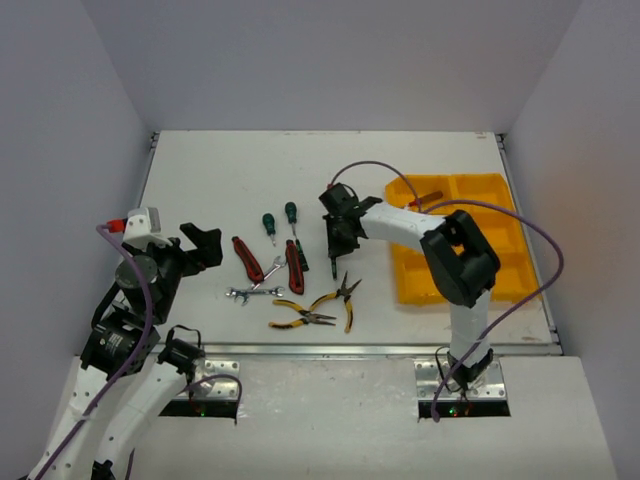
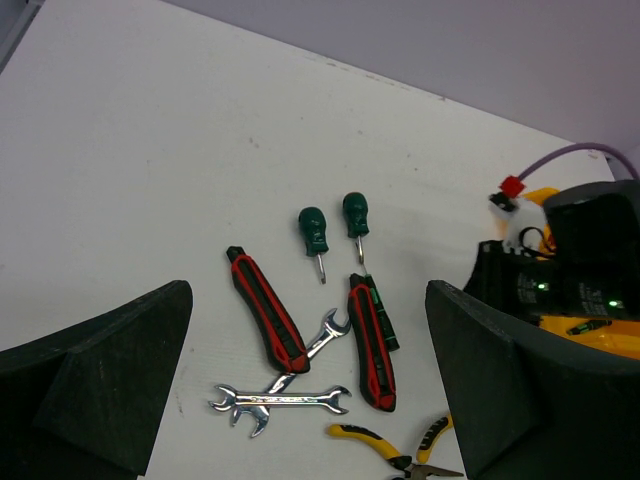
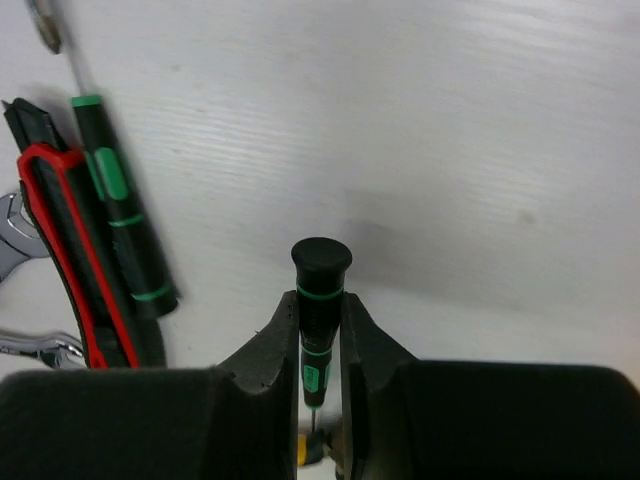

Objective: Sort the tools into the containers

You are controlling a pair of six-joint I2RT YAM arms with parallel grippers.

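My right gripper (image 1: 335, 238) is shut on a slim black screwdriver with green bands (image 3: 320, 290), held over the table left of the yellow tray (image 1: 512, 240). My left gripper (image 1: 203, 246) is open and empty, left of the tools. On the table lie two green-handled screwdrivers (image 2: 313, 231) (image 2: 355, 214), two red-handled cutters (image 2: 268, 312) (image 2: 370, 340), two crossed silver wrenches (image 2: 280, 401) and yellow-handled pliers (image 1: 300, 318) (image 1: 343, 298). Another black and green screwdriver (image 3: 122, 225) lies beside the right cutter.
A red-handled tool (image 1: 432, 197) lies in the tray's far left compartment. White walls enclose the table on three sides. The right arm's purple cable (image 1: 375, 165) loops over the table and the tray.
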